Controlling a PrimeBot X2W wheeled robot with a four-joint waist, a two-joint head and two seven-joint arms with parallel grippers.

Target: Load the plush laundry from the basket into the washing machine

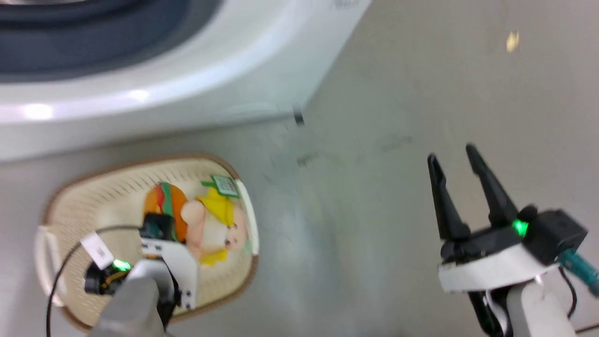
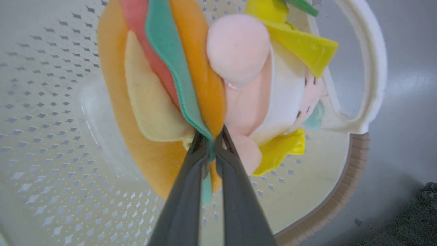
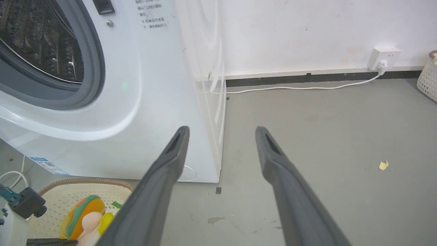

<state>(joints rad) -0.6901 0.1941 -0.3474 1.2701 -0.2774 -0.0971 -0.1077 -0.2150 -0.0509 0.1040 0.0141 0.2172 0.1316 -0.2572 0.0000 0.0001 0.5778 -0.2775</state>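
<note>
I'm working the pickup step. My left gripper (image 2: pixel 212 136) is pinching the plush (image 2: pixel 191 75), with its fingers pressed together on the lower edge of the orange-and-green burger part. The toy is lying inside the basket (image 2: pixel 41 102), at the end near the white handle (image 2: pixel 372 68). My right gripper (image 1: pixel 450 152) is hanging spread and empty over the floor (image 1: pixel 421 70), well apart from the basket. I'm judging the load as barely begun, since the plush looks not yet lifted out. The next move is calling for a straight lift clear of the rim, then a carry up and across to the washer (image 3: pixel 153 85), whose round opening is showing uncovered with the steel drum behind it. The pinch is on thin felt, so I'm expecting the body to dangle and swing. As for writing, I'm seeing a green-white tag (image 1: pixel 225 185) on the plush, lines of small print (image 3: pixel 152 15) on the washer's front and a blue-white sticker (image 3: pixel 46 165) low down. None of them is legible to me.
</note>
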